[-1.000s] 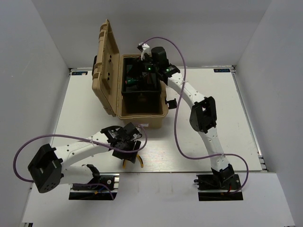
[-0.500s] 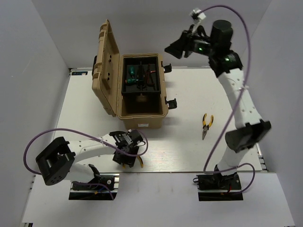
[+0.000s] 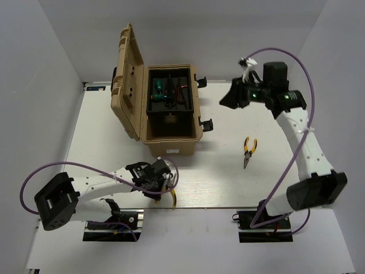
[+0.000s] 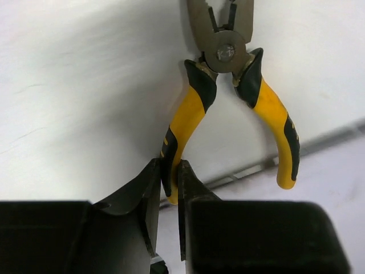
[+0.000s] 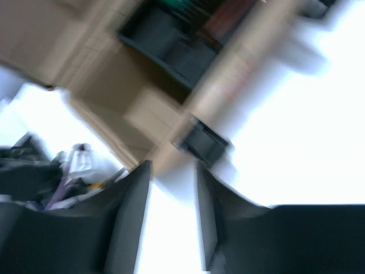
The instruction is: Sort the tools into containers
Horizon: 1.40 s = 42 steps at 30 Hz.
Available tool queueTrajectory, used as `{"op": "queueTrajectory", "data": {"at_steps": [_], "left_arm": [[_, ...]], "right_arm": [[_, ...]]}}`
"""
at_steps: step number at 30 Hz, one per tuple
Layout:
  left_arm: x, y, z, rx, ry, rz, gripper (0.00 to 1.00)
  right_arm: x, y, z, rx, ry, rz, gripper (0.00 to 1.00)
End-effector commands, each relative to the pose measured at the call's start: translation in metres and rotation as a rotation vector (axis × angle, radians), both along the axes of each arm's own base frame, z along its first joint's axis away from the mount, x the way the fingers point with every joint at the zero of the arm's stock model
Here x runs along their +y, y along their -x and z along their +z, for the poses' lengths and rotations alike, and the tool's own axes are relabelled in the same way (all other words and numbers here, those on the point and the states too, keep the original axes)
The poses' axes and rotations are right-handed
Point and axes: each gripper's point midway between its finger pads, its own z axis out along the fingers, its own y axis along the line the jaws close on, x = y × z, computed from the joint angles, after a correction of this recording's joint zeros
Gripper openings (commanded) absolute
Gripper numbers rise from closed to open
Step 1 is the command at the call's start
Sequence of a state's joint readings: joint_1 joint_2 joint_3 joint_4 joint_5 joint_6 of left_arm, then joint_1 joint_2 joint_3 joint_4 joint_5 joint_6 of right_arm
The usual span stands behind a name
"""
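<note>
At the near left edge of the tabletop (image 3: 102,142), the left tool (image 4: 169,171) pinches one handle of yellow pliers (image 4: 188,123); lifting them toward the open toolbox (image 3: 171,145) seems next. Right of it, other pliers (image 3: 249,151) lie flat near the raised, spread, empty right tool (image 5: 172,171).

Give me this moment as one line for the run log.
left gripper: shut on pliers handle | right gripper: open, empty | other pliers: lying on table | toolbox: lid open

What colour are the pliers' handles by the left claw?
Yellow with black bits. The pliers show best in the left wrist view.
</note>
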<state>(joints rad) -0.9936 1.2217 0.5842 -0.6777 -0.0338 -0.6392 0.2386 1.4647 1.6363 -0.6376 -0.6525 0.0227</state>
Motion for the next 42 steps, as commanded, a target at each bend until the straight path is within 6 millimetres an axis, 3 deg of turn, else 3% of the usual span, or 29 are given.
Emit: {"op": "queueTrajectory", "data": {"at_steps": [1,2,3,5,6,7,8,10,11,13,15,18,22,23,27,33,34,35,36,38,42], "left_arm": [[-0.043,0.005,0.031,-0.035,0.198,-0.172,0.00],[-0.050,0.008,0.040,-0.056,0.225,-0.251,0.00],[-0.065,0.004,0.058,-0.084,0.270,-0.288,0.00],[-0.082,0.004,0.091,-0.132,0.335,-0.394,0.00],[-0.090,0.007,0.105,-0.149,0.375,-0.438,0.00],[-0.092,0.005,0.114,-0.166,0.381,-0.456,0.00],[-0.102,0.002,0.138,-0.205,0.417,-0.481,0.00],[-0.097,-0.011,0.152,-0.267,0.373,-0.449,0.00],[-0.102,-0.019,0.173,-0.317,0.391,-0.432,0.00],[-0.096,-0.043,0.187,-0.412,0.344,-0.348,0.00],[-0.082,-0.069,0.198,-0.496,0.270,-0.216,0.00],[-0.059,-0.100,0.212,-0.593,0.154,-0.057,0.00],[-0.049,-0.131,0.229,-0.668,0.091,0.059,0.00],[-0.048,-0.140,0.242,-0.698,0.096,0.091,0.00],[-0.040,-0.177,0.258,-0.782,0.009,0.132,0.00],[-0.030,-0.233,0.254,-0.798,-0.117,0.135,0.00],[-0.030,-0.240,0.261,-0.810,-0.115,0.146,0.00],[-0.022,-0.250,0.253,-0.796,-0.161,0.155,0.00],[-0.019,-0.253,0.250,-0.790,-0.177,0.154,0.00],[-0.014,-0.267,0.258,-0.829,-0.168,0.178,0.00],[-0.013,-0.280,0.241,-0.828,-0.179,0.176,0.00]], "right_arm": [[-0.063,-0.002,-0.008,-0.040,0.146,-0.307,0.38],[-0.073,0.001,-0.041,0.031,0.188,-0.341,0.34],[-0.091,0.002,-0.043,0.003,0.221,-0.397,0.32],[-0.108,0.008,-0.083,0.082,0.263,-0.447,0.25],[-0.118,0.010,-0.081,0.069,0.266,-0.481,0.25],[-0.126,0.014,-0.098,0.105,0.282,-0.501,0.25],[-0.130,0.018,-0.111,0.136,0.291,-0.512,0.25],[-0.144,0.025,-0.125,0.157,0.336,-0.524,0.25],[-0.150,0.029,-0.136,0.178,0.356,-0.534,0.25],[-0.162,0.029,-0.143,0.181,0.392,-0.557,0.25],[-0.178,0.029,-0.159,0.231,0.414,-0.592,0.33],[-0.188,0.031,-0.175,0.289,0.409,-0.606,0.40],[-0.186,0.029,-0.183,0.328,0.365,-0.582,0.45],[-0.182,0.030,-0.183,0.335,0.343,-0.561,0.45],[-0.171,0.036,-0.202,0.412,0.315,-0.480,0.52],[-0.169,0.032,-0.225,0.459,0.285,-0.498,0.53],[-0.168,0.032,-0.225,0.467,0.272,-0.498,0.53],[-0.167,0.034,-0.229,0.480,0.268,-0.497,0.53],[-0.167,0.028,-0.229,0.455,0.261,-0.502,0.53],[-0.166,0.036,-0.236,0.484,0.260,-0.500,0.53],[-0.166,0.036,-0.243,0.496,0.247,-0.504,0.53]]}}
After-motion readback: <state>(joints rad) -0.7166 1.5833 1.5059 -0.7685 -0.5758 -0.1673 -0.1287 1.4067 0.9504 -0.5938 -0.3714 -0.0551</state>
